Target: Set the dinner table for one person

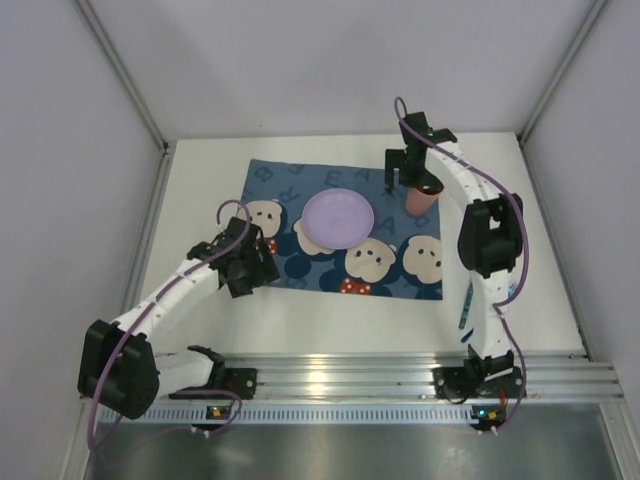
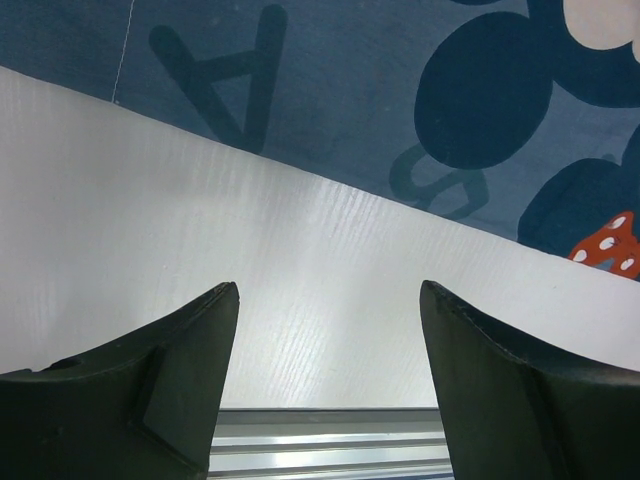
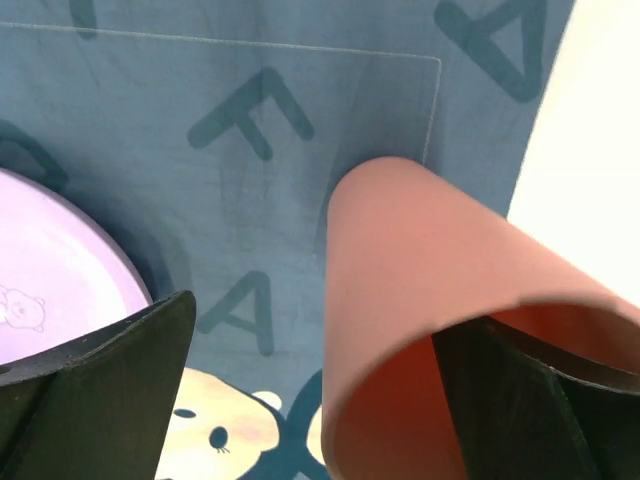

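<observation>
Cup [image 3: 400, 260] stands at the mat's [image 1: 290, 180] far right corner, a drink's usual spot beside the plate [image 1: 338, 218]. Right jaws spread wide at its rim. Left jaws hang open, empty, over the white surface [image 2: 200, 230] beneath it all.

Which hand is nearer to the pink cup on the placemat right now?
Right. The right hand straddles the pink cup at the far right corner of the placemat. The left hand is at the placemat's near left edge, across the purple plate from it.
</observation>
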